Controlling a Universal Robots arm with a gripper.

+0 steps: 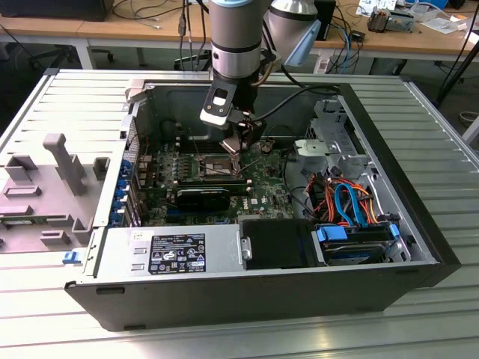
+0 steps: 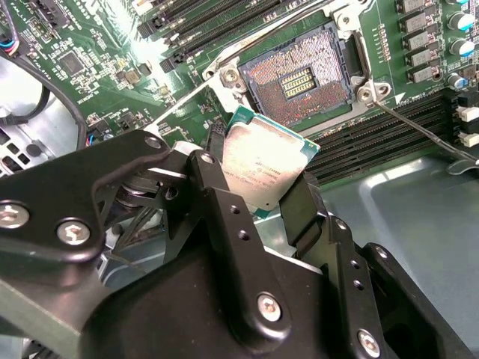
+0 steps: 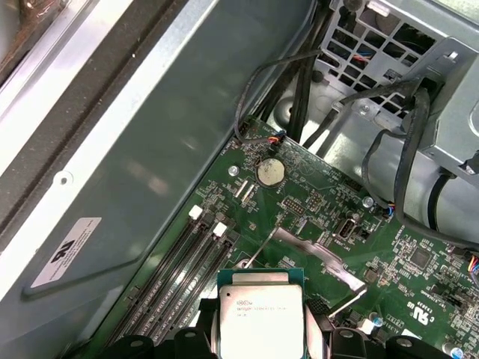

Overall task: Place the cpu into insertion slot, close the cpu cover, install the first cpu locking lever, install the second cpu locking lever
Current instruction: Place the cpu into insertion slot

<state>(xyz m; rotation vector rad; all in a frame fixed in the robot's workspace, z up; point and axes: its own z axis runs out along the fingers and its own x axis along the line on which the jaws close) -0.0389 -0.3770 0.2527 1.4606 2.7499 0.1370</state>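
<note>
My gripper [image 1: 238,146] hangs inside the open computer case, just above the green board. It is shut on the cpu [image 2: 262,166], a small silver-topped square chip pinched by its edges between two black fingers [image 2: 218,191]. The chip [image 3: 260,314] is tilted, a short way above the board and beside the insertion slot [image 2: 299,78]. The slot lies uncovered, its pin field bare inside a silvery rim [image 1: 213,166]. The cpu cover [image 3: 318,254] stands raised off the socket. A thin locking lever [image 2: 419,129] juts out loose from the socket's corner.
Memory slots [image 2: 389,142] run beside the socket. A long black block [image 1: 206,196] lies in front of it, then a power supply [image 1: 172,250]. Drives with orange and blue cables [image 1: 352,213] sit at the exterior view's right. Black cables [image 3: 404,149] hang near the drive cage.
</note>
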